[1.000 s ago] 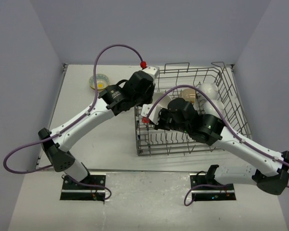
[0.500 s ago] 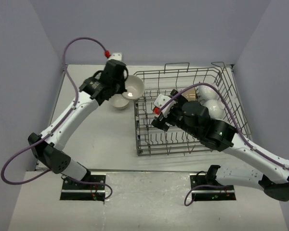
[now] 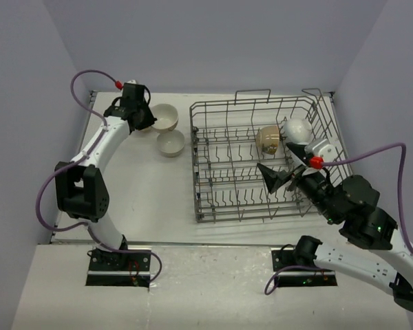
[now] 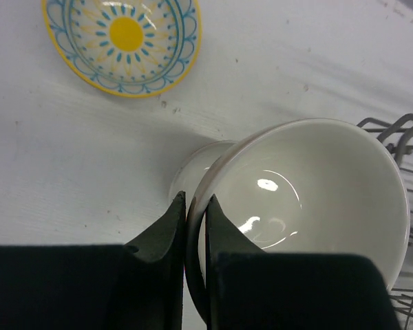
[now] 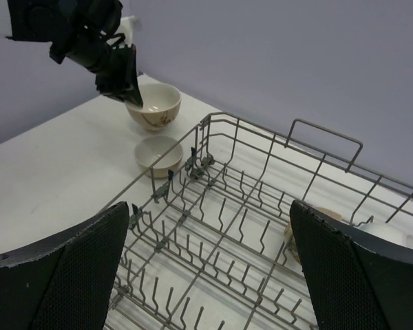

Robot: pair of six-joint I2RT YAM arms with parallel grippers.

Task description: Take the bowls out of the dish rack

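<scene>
The left end effector is pinching the rim of a smooth round cream bowl, mouth pointing up, over the surface left of the wire dish rack, and its fingers are hiding some rim. The right end effector is gaping wide over the rack, covering part of a white bowl.

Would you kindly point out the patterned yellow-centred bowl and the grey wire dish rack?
Patterned yellow-centred bowl (image 4: 126, 33): left wrist view, its yellow centre.
Grey wire dish rack (image 3: 227, 172): top external view, bare wire floor.
</scene>
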